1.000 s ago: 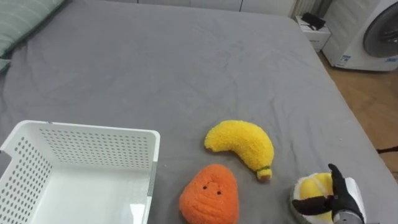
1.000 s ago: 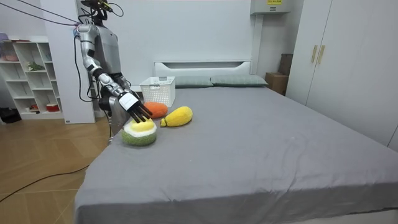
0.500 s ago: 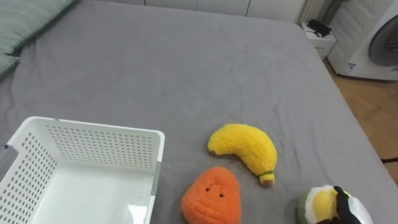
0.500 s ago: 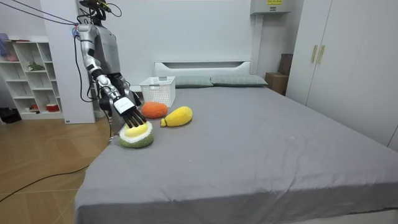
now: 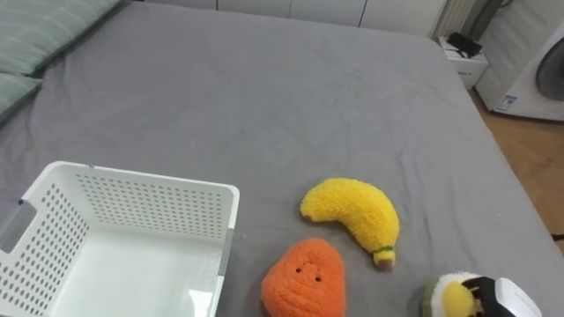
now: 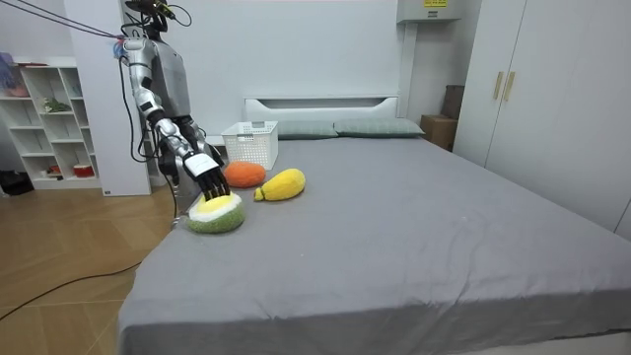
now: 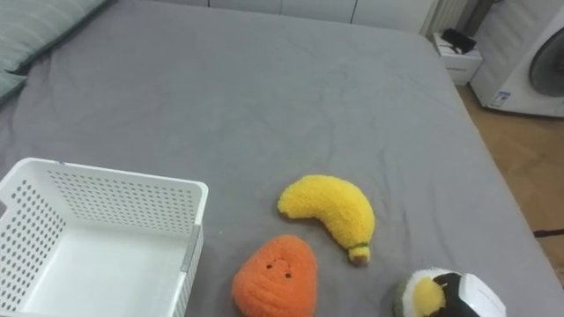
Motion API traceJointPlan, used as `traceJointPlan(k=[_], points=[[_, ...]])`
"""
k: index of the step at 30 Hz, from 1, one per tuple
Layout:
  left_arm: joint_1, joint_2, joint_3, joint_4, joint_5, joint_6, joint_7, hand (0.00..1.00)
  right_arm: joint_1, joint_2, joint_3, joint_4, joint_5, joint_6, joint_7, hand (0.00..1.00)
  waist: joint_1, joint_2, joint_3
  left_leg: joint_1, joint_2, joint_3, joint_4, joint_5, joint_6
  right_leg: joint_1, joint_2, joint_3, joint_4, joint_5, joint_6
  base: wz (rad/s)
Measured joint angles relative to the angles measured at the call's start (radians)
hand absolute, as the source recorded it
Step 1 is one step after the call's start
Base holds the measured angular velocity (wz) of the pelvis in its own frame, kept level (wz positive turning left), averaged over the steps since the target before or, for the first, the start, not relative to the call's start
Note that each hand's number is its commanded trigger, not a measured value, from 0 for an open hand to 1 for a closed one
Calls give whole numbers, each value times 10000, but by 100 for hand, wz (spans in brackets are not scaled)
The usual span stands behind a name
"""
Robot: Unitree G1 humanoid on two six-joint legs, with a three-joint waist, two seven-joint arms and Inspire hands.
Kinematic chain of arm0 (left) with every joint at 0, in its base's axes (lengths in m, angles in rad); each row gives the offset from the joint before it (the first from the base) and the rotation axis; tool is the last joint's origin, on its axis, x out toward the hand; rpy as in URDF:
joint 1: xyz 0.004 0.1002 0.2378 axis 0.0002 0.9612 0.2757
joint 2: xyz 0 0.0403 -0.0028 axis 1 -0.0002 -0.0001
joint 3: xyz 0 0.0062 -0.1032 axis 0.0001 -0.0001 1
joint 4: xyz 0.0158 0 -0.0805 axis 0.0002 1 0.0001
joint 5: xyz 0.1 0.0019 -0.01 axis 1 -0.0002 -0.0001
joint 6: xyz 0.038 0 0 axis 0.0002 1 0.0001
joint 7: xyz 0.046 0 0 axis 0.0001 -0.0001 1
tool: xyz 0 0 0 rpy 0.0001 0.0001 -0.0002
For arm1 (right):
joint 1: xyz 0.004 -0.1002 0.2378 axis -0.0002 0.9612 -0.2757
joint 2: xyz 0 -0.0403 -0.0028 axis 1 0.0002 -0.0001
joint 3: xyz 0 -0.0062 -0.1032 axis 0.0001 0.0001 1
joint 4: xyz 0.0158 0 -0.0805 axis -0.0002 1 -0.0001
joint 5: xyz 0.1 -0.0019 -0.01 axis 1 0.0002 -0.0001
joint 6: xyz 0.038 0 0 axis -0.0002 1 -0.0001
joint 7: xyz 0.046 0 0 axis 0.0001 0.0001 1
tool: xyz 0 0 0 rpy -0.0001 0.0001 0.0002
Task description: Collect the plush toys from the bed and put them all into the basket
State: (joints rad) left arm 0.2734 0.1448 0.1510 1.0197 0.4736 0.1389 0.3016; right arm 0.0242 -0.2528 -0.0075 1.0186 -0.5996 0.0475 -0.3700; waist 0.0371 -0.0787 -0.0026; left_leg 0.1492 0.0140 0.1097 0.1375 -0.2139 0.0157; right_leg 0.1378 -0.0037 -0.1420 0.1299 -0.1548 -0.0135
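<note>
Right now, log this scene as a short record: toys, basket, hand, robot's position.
toys: yellow banana plush, orange plush, round green-and-yellow plush
basket: white basket, upright on the bed, left of the orange plush, no toy in the part seen
hand: right hand on top of the round green-and-yellow plush, grip cannot be told
robot: stands at the side of the bed, by the toys

Washing machine [image 7: 527, 66] upper right; wardrobe [image 6: 552, 108], open shelf [image 6: 44, 123] along walls

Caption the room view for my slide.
Robot beside the grey bed, right hand on a green-and-yellow plush toy; orange plush, plush banana and white basket lie close by.
</note>
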Motion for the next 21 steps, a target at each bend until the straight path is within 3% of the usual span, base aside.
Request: traceJointPlan(k=[5,21], points=[[0,2,-1,1,0,2,-12,0,48,2,320,317,-344,192,-135,100,1,14,5,-1,-3,-31,-5,0,0,5,-1,-1,-2,-1,1,0],[-2,10,-151,4,-8,22,5,0,-28,167,297,299,108,289,-272,100,1,29,14,8,-7,-54,-3,2,2,17,-7,-9,2,-1,2,0]])
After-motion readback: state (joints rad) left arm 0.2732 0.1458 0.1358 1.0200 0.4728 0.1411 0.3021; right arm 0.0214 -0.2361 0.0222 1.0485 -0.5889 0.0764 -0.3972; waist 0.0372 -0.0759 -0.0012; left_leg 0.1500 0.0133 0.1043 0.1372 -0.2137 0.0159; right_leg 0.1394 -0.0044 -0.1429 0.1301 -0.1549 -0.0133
